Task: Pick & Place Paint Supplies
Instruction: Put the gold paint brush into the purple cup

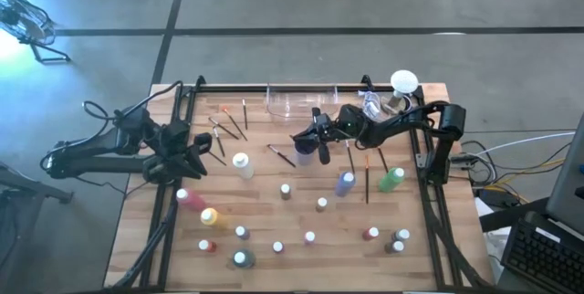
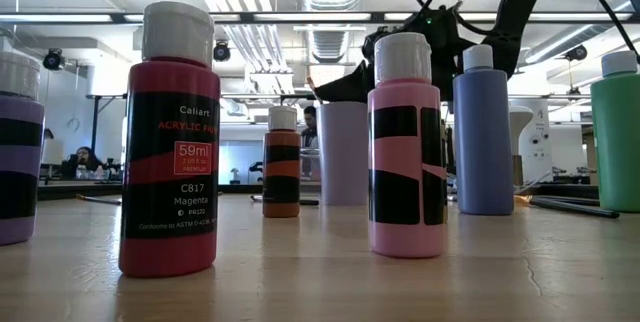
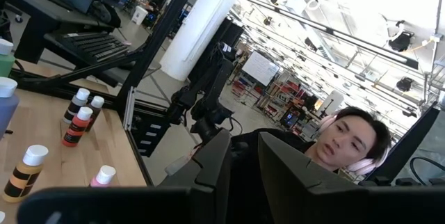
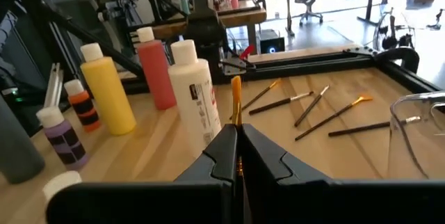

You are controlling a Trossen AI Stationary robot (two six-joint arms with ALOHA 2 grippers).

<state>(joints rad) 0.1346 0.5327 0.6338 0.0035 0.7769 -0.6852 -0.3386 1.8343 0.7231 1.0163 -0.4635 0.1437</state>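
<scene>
The wooden table (image 1: 265,212) carried everything. The left gripper (image 1: 196,148) waited over its left edge, tilted up toward the room, and its claw was partly open. The right gripper (image 1: 315,143) hung near the middle back, just in front of a clear plastic tray (image 1: 301,100). Its claw was pressed together on a thin paintbrush (image 4: 236,95), whose orange tip stood up past the fingertips.

Six taller bottles stood on the wood: a white bottle (image 1: 242,164), a pink one (image 1: 190,198), a yellow one (image 1: 210,215), a blue-purple one (image 1: 345,183), a green one (image 1: 392,179) and a dark green one. About ten small bottles (image 1: 310,236) were scattered nearer the front. At least seven loose brushes (image 1: 228,128) lay toward the back.

The brush was probably very light and stiff but slim enough to swivel in a pinch, so mid-handle seemed the safest hold, away from the bristles. The bottles looked smooth and easily tipped, and were probably best gripped around the body below the cap.
</scene>
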